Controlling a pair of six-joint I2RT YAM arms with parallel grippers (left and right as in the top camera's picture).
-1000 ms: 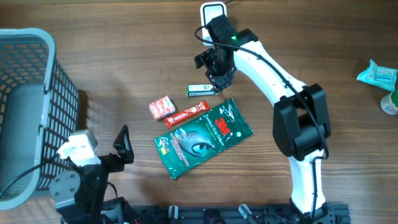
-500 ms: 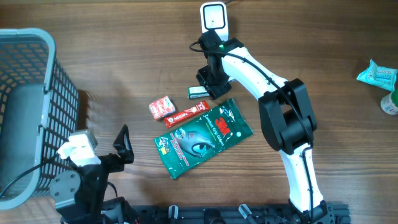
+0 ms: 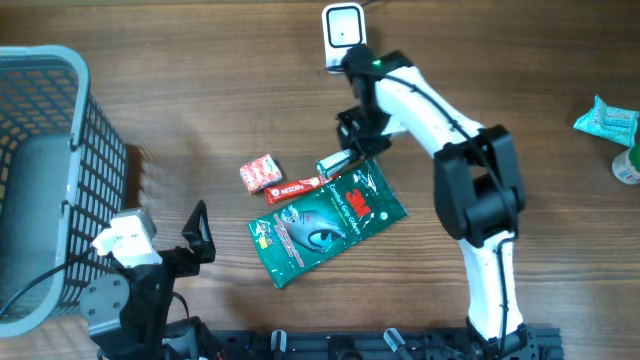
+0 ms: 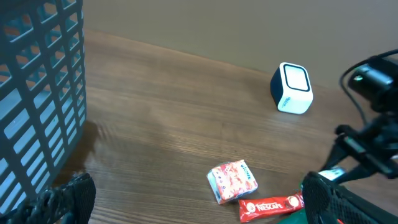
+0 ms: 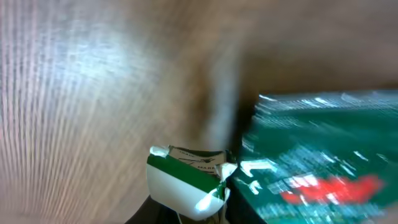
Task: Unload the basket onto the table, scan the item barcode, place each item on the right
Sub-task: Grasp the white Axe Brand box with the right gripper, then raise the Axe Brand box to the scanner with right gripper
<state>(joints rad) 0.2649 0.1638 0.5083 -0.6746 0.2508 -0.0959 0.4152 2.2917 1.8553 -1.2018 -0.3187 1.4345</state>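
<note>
My right gripper [image 3: 352, 152] is shut on a small green-and-white packet [image 3: 335, 163], which hangs tilted just above the top edge of the green 3M pouch [image 3: 325, 220]. Up close in the right wrist view, the packet [image 5: 186, 183] fills the space between the jaws, with the pouch [image 5: 323, 168] blurred beside it. The white barcode scanner [image 3: 342, 25] stands at the far edge behind the right arm and also shows in the left wrist view as the scanner [image 4: 291, 88]. My left gripper [image 4: 199, 205] is open and holds nothing, raised at the near left.
A red-and-white pack [image 3: 260, 172] and a red Nescafe stick [image 3: 297, 185] lie left of the pouch. A dark mesh basket [image 3: 95, 150] fills the left side. A teal packet [image 3: 605, 118] and a bottle [image 3: 628, 165] sit at the right edge.
The right gripper closed on the green-and-white packet and carried it right and nearer, tilting it over the pouch's top edge. The left arm has not moved.
</note>
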